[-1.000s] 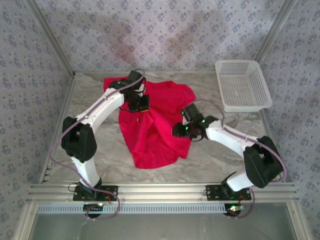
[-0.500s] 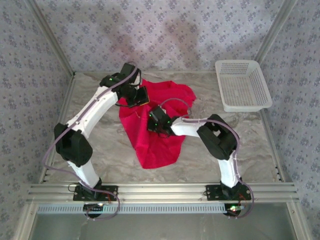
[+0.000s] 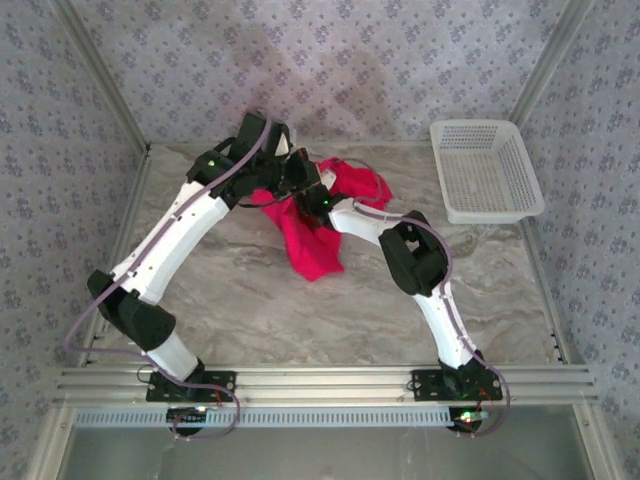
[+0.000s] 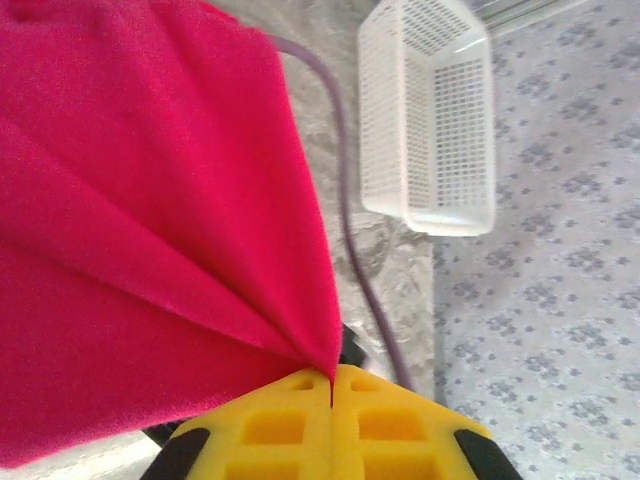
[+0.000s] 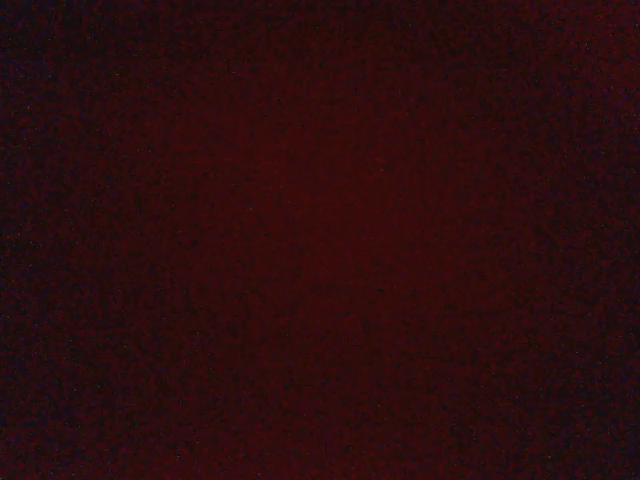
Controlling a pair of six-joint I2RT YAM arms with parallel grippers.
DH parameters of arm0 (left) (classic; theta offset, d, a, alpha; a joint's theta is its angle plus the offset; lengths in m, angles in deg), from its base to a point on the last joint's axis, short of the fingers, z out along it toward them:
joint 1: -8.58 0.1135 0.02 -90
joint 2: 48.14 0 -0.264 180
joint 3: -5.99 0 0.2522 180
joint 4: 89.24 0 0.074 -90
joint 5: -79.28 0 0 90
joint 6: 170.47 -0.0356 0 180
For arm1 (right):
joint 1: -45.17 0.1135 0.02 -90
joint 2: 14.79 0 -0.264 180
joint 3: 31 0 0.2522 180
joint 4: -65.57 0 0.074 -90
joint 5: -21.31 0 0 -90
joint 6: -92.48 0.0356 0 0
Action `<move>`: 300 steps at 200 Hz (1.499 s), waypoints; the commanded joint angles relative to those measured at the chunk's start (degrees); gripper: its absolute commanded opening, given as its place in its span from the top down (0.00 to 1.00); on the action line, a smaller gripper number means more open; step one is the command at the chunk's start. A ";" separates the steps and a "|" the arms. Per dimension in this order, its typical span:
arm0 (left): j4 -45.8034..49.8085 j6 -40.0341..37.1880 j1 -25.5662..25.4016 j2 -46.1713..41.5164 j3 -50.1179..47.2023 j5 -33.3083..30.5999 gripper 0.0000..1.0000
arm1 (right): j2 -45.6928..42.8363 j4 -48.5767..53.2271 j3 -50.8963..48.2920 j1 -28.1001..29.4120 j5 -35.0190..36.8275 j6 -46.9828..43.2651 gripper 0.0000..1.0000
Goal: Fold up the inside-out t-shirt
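Observation:
The inside-out t-shirt [image 3: 316,245] is bright red and hangs bunched at the far middle of the table, its lower end trailing on the marble top. My left gripper [image 3: 290,176] is raised near the back wall. In the left wrist view its yellow jaws [image 4: 331,378] are shut on a pinched fold of the t-shirt [image 4: 150,200]. My right gripper [image 3: 318,196] is pushed into the cloth just right of the left one. In the right wrist view dark red cloth [image 5: 320,240] lies against the lens and hides the fingers.
A white plastic basket [image 3: 485,180] stands at the far right corner and also appears in the left wrist view as the basket [image 4: 430,110]. A purple cable [image 4: 345,200] runs past the cloth. Patterned walls close in the back and sides.
The shirt, spread flat a second ago, has been lifted and gathered toward the back. The left arm stretched farther back and up. The right arm swung left into the cloth.

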 commanded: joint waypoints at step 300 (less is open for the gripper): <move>-6.76 -6.66 34.31 14.70 -17.56 7.09 1.00 | -40.98 14.90 -15.41 -8.52 -34.70 -19.96 1.00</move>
